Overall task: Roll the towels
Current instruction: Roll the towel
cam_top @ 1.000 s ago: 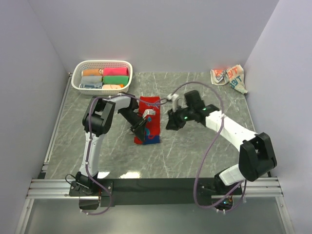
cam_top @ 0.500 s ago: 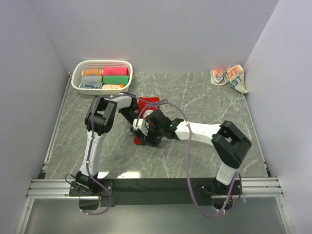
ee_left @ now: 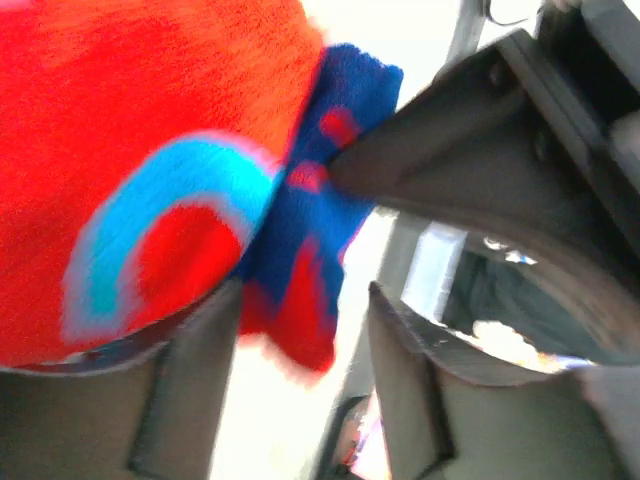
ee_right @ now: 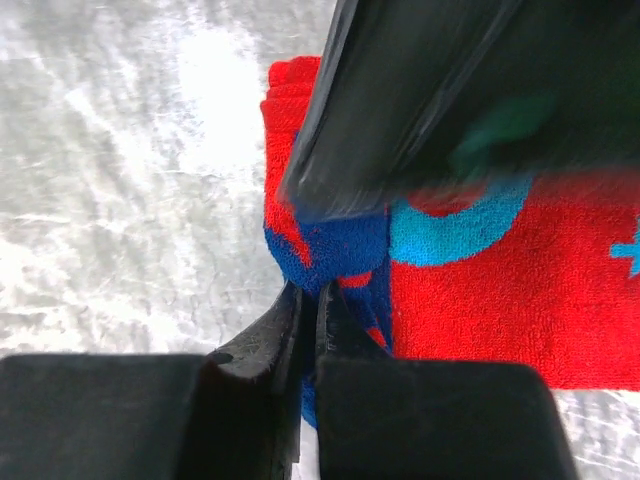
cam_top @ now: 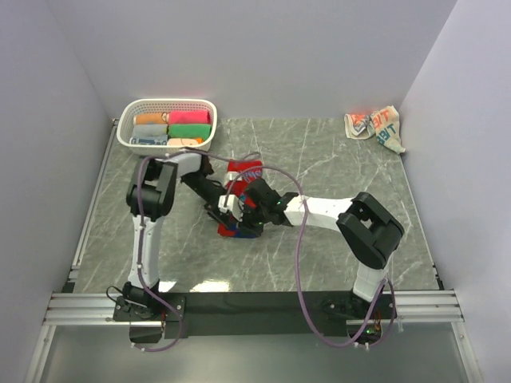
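**Both Grippers Met at the Blue End of the Red Towel**

From where I stood, the red towel (cam_top: 246, 171) lay on the grey marbled table (cam_top: 327, 255), right under the spot where the two arms came together. Its far red part showed beyond the grippers; its near blue end was mostly covered by them.

The right gripper (ee_right: 305, 300) was clenched. Its two dark fingers (ee_right: 262, 350) were pressed to a thin slit, with blue cloth showing in that slit, so it had the towel's blue edge pinched. The rest of the towel spread away from its fingertips, red with a light-blue curve printed on it.

The left gripper (ee_left: 305, 300) sat just beside the right one, almost touching it, and was released. Its fingers (ee_left: 190, 400) stood apart with a loose blue corner of the towel between them — neither pad pressed the cloth that I could see. The main body of the towel rose just past its tips.

The cream towel (cam_top: 375, 124), with orange-red letters, lay crumpled well apart from both grippers, off beyond the right arm by the far wall. A white basket (cam_top: 128, 134) stood beyond the left gripper — inside it, several rolled towels (cam_top: 189, 117) were packed side by side.
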Tool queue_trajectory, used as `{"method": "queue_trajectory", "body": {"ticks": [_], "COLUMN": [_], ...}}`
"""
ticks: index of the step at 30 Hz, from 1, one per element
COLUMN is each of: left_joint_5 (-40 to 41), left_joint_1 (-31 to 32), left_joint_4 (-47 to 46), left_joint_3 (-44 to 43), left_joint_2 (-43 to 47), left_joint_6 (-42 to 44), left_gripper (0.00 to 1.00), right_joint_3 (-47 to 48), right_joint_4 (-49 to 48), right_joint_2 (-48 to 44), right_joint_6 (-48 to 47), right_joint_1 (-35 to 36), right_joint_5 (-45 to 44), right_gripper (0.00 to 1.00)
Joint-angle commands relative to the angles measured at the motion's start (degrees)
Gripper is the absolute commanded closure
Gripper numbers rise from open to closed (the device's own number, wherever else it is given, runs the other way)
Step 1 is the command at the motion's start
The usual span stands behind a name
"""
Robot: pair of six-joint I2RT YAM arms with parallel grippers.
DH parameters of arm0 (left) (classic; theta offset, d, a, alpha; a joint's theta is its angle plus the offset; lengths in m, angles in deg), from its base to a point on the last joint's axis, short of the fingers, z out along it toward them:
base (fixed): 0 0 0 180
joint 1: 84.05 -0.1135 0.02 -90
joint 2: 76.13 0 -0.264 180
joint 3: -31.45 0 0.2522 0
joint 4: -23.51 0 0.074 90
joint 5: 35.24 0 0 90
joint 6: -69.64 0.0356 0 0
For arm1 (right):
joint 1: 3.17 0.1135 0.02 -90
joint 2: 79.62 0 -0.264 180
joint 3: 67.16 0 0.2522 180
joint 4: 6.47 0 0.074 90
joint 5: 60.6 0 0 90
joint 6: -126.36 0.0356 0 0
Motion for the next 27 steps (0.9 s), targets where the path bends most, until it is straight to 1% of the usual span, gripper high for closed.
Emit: {"method": "queue_trajectory", "body": {"ticks": [1, 2, 3, 4, 7, 8, 9, 10, 12, 13, 14, 15, 16, 17, 18, 19, 20, 21, 22, 23, 24, 25, 27], "left_joint_5": [0.35, -0.72, -2.04, -2.92, -5.38, -6.52, -6.71, -6.62, -3.82, -2.15, -0.66, 3.36, 5.40, 7.86, 9.71, 13.64, 16.12, 18.32, 21.65, 23.16, 25.09, 27.81, 29.15], "left_joint_1": [-6.87, -8.01, -10.46, -11.70, -17.15, -19.08, -21.97, -23.13, -24.80, -24.64, -24.29, -22.72, -21.31, -19.73, -15.89, -13.76, -11.48, -6.93, -4.71, -2.60, 1.77, 3.91, 8.64], "left_joint_4": [-4.43, -3.64, -2.76, -1.97, -3.10, -4.93, -6.25, -7.57, -13.45, -15.74, -19.33, -25.63, -29.17, -32.34, -38.20, -41.13, -44.38, -51.20, -53.62, -56.60, -59.06, -62.92, -64.53], "left_joint_3": [0.71, 0.80, 0.80, 0.98, 3.34, 5.53, 6.85, 8.35, 13.35, 15.46, 20.27, 22.75, 25.21, 30.11, 32.59, 34.79, 39.52, 41.74, 45.68, 47.54, 49.13, 50.36, 51.95], "left_joint_2": [6.98, 8.13, 9.19, 11.55, 16.38, 17.62, 18.77, 21.56, 25.26, 29.98, 32.81, 35.71, 41.48, 44.33, 47.05, 51.78, 53.91, 55.85, 59.00, 60.25, 61.13, 61.92, 61.41], "left_joint_6": [4.35, 4.88, 6.36, 6.73, 6.03, 5.77, 4.81, 4.45, 3.05, 2.86, 2.08, 1.11, 0.93, 0.75, 0.67, 0.49, -0.29, -1.26, -0.92, -0.57, -0.13, 0.05, 1.10], "left_gripper": [0.37, 0.37, 0.36, 0.36, 0.37, 0.37, 0.38, 0.38, 0.38, 0.38, 0.38, 0.37, 0.36, 0.36, 0.35, 0.35, 0.35, 0.34, 0.33, 0.32, 0.31, 0.31, 0.31], "right_joint_3": [1.60, 3.08, 3.97, 4.93, 8.45, 10.46, 11.79, 13.28, 17.24, 18.20, 19.95, 21.02, 21.98, 23.91, 24.62, 25.24, 26.46, 27.00, 27.96, 28.58, 29.02, 29.46, 30.34], "right_joint_4": [9.24, 10.48, 11.71, 14.42, 18.73, 19.89, 22.77, 24.36, 27.27, 29.11, 29.65, 30.44, 32.36, 33.34, 33.95, 34.66, 35.01, 35.71, 36.24, 36.59, 36.95, 37.91, 38.27], "right_joint_2": [-0.39, 0.05, 0.49, 1.53, 4.25, 5.14, 6.19, 8.81, 11.55, 13.91, 15.07, 16.21, 18.40, 19.46, 20.34, 21.75, 22.54, 23.16, 24.21, 24.74, 25.36, 26.32, 27.03], "right_joint_6": [0.82, 1.09, 1.26, 1.44, 3.02, 4.15, 4.60, 4.95, 6.09, 6.53, 7.41, 7.50, 7.68, 7.68, 7.94, 8.47, 8.99, 9.26, 9.44, 9.61, 9.96, 10.05, 10.75], "right_joint_1": [-1.55, -2.16, -2.52, -2.87, -4.71, -5.85, -6.56, -7.17, -9.19, -9.90, -10.51, -10.87, -11.65, -11.84, -11.92, -12.10, -12.27, -12.36, -12.45, -12.63, -12.54, -12.80, -13.15], "right_joint_5": [6.11, 8.55, 9.71, 10.94, 15.68, 16.91, 20.06, 21.66, 25.17, 28.06, 29.13, 30.01, 31.33, 31.43, 31.60, 31.69, 32.13, 32.30, 32.48, 32.57, 32.48, 32.83, 33.88], "right_gripper": [1.00, 1.00, 1.00, 1.00, 1.00, 1.00, 1.00, 1.00, 1.00, 1.00, 1.00, 1.00, 1.00, 1.00, 1.00, 1.00, 1.00, 1.00, 1.00, 1.00, 1.00, 1.00, 1.00]}}
